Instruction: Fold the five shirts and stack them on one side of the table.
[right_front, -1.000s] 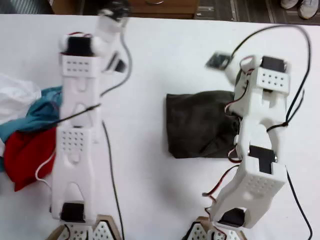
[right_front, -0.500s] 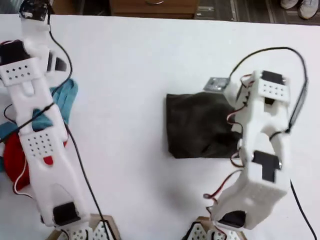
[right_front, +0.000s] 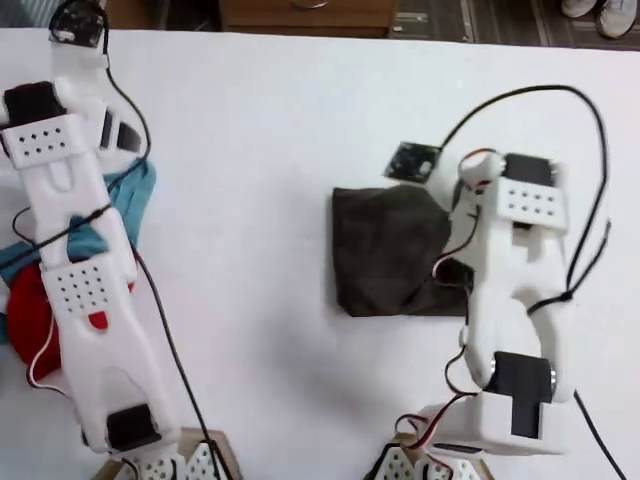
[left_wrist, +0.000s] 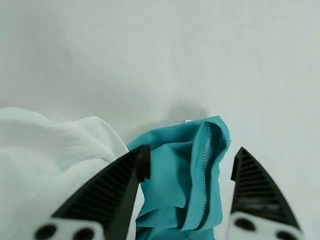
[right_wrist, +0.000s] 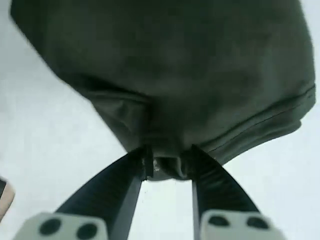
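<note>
From the high view, the dark shirt (right_front: 385, 250) lies folded in a neat block right of centre, with the right arm (right_front: 510, 260) over its right edge. The left arm (right_front: 75, 250) hangs above a heap at the left edge, teal shirt (right_front: 135, 190) on red shirt (right_front: 25, 315). The tabletop (right_front: 270, 120) is plain white, and a wooden cabinet (right_front: 300, 12) stands behind it.

In the left wrist view, the left arm's fingers (left_wrist: 120, 185) are spread wide and hold nothing, straddling the teal shirt's (left_wrist: 172, 170) seam. A white shirt (left_wrist: 45, 155) crowds one finger, so closing now could snag both.

In the right wrist view, the right arm's fingers (right_wrist: 120, 190) are nearly together, nipping the dark shirt's (right_wrist: 175, 65) hem. That's a thin bite. A pull could slip off or drag the fold open.
</note>
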